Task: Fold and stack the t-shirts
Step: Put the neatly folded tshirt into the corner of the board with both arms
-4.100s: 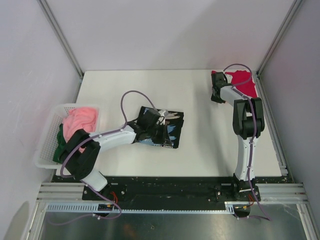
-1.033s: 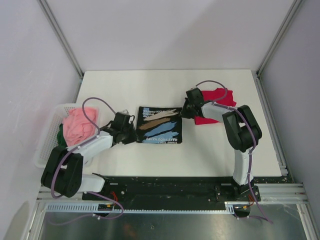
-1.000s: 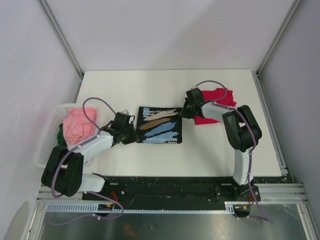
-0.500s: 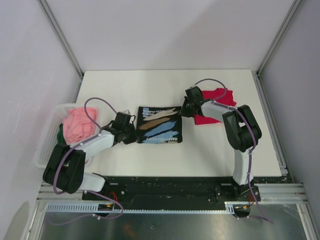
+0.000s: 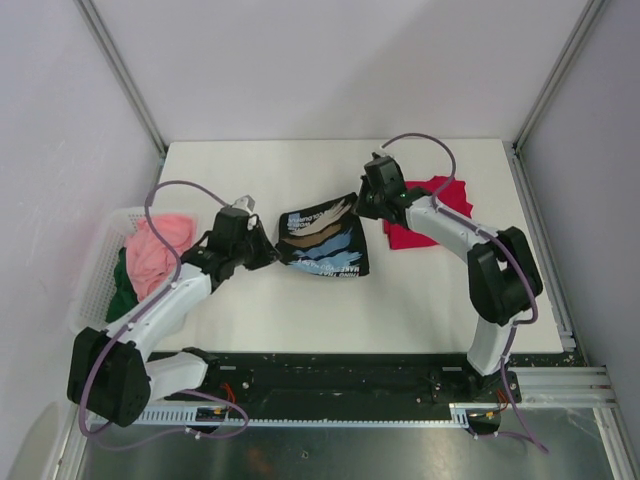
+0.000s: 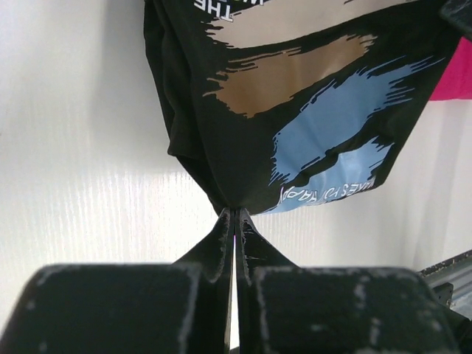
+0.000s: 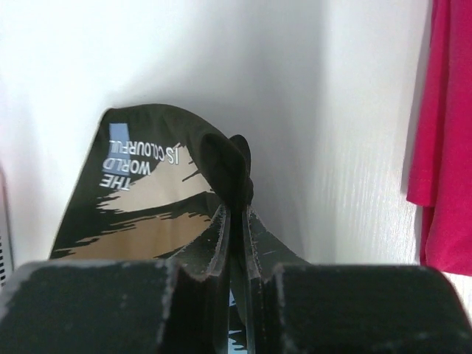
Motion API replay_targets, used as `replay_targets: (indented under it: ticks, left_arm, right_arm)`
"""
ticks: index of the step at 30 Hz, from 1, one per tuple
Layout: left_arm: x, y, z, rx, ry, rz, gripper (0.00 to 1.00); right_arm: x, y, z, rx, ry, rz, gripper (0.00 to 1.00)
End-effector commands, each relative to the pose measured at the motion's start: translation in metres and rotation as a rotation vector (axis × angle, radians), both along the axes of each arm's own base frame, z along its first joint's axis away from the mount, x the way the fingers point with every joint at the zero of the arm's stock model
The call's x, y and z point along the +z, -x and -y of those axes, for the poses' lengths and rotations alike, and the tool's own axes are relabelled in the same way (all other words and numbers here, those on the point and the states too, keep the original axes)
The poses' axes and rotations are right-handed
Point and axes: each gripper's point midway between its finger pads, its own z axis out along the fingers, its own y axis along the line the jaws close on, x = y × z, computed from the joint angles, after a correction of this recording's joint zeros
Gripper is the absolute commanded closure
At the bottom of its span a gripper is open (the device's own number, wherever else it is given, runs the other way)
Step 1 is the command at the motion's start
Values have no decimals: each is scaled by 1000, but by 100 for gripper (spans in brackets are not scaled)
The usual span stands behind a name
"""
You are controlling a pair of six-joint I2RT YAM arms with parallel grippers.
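**Both grippers clamping black shirt, stack target sitting to its right**

Left gripper is squeezing its jaws tight together on the black t-shirt at its near-left corner. Right gripper is pinching the far-right corner. The shirt is hanging folded between them, its span running diagonally, just left of the crimson t-shirt. Likely next: carrying it rightward onto the crimson t-shirt. The right arm is sitting nearer, so the left would be reaching across. The basket is lying well left of the crimson t-shirt.
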Motion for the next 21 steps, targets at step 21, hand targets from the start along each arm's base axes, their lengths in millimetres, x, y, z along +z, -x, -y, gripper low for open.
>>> replay_targets:
  ticks: [21]
  left_arm:
    - [102,-44,131,-213,71,160,100]
  right_arm:
    - [122,-51,108,-178,86,246,100]
